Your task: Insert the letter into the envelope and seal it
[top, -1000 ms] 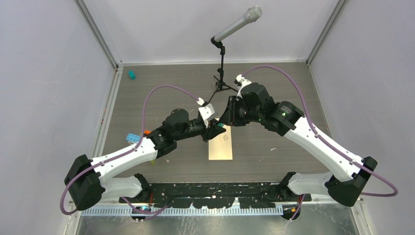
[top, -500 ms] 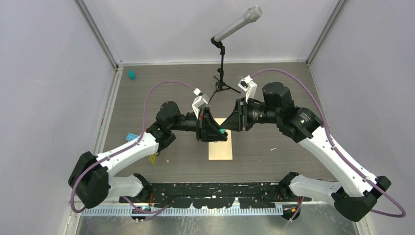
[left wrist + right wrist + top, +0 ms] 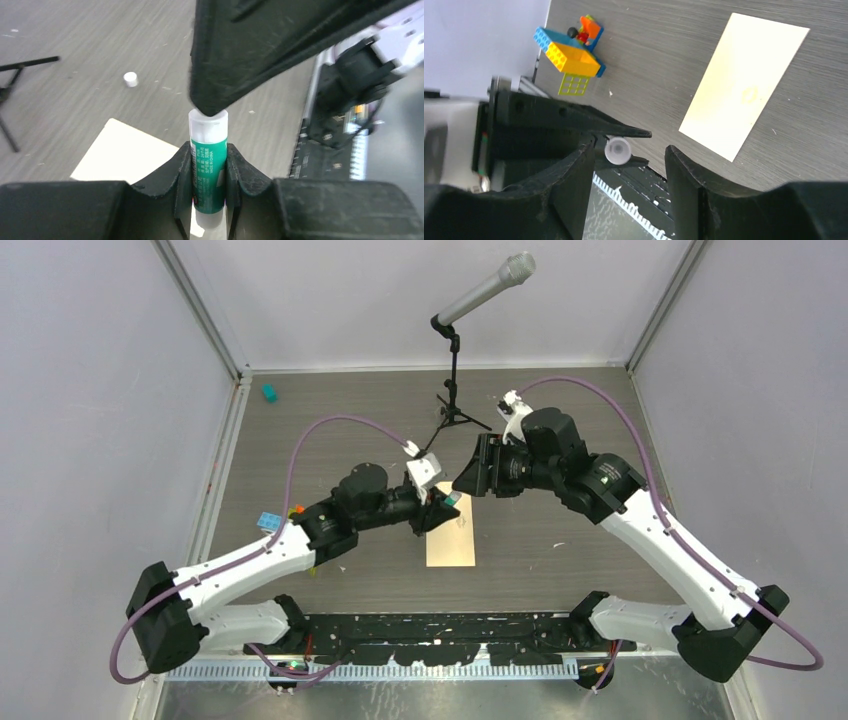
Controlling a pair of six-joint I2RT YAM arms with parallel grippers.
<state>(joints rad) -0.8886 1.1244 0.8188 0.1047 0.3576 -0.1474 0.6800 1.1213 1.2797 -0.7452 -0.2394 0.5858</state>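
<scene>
- The left pincer [image 3: 208, 172] pinches a glue stick [image 3: 208, 147] by its green-labelled body and holds it above the table [image 3: 664, 50], its pale end towards the other arm.
- The right pincer [image 3: 630, 154] stands spread around that end, gripping nothing (probably placed to work the stick for sealing).
- The envelope [image 3: 744, 85] lies flat on the table below both pincers, diamond mark upward.
- The letter shows nowhere as a separate sheet, and whether it is inside the envelope cannot be told.
- A small white cylinder [image 3: 130, 79] lies apart.

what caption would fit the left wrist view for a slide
Left gripper clamps a green glue stick above the envelope, the right gripper poised at its tip
</scene>
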